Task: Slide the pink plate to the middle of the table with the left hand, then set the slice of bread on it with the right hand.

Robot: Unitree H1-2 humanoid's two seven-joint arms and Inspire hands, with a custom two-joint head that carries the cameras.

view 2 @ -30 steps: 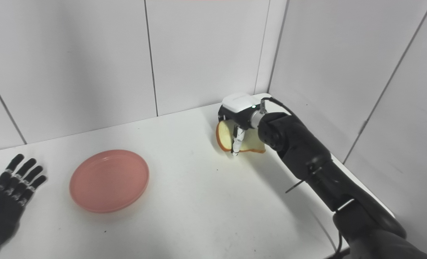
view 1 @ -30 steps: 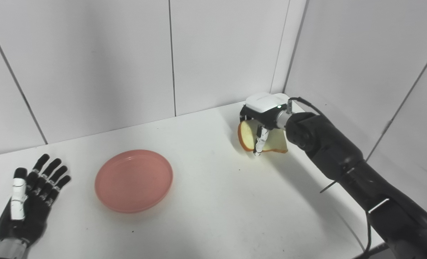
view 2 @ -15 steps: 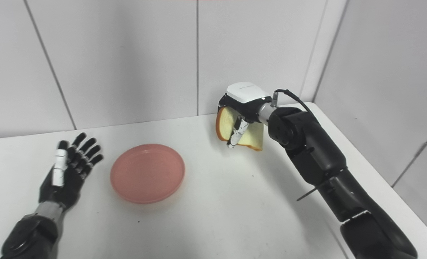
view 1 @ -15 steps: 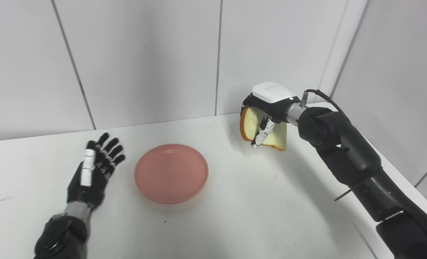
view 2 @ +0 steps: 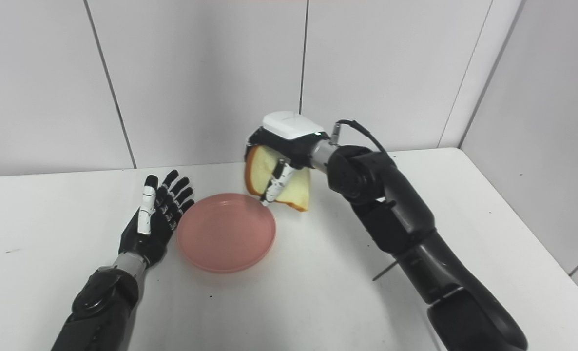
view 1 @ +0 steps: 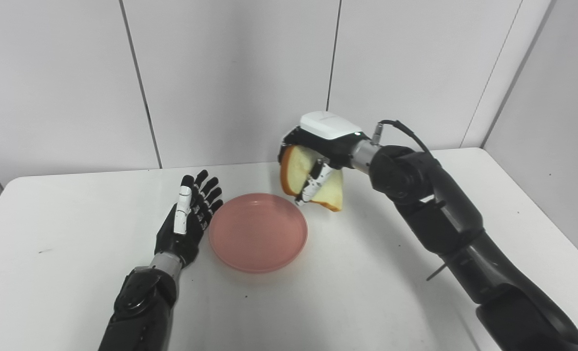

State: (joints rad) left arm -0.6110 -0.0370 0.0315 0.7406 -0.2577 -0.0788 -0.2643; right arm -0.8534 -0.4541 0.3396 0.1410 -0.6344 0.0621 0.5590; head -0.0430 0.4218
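bread (view 1: 298, 170) in right hand (view 1: 318, 146), beside plate (view 1: 258, 231)

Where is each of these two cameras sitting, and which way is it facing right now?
Left eye view: on the head, looking down at the table; both arms enter from the bottom edge.
Right eye view: beside it, a little to the right, same aim; both arms show.
Shared: the pink plate, the open left robot hand beside it, and the right robot hand holding the slice of bread.

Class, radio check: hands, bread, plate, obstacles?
Left hand open beside pink plate. Right hand shut on bread slice, airborne, near plate's far rim. Nothing in the way.
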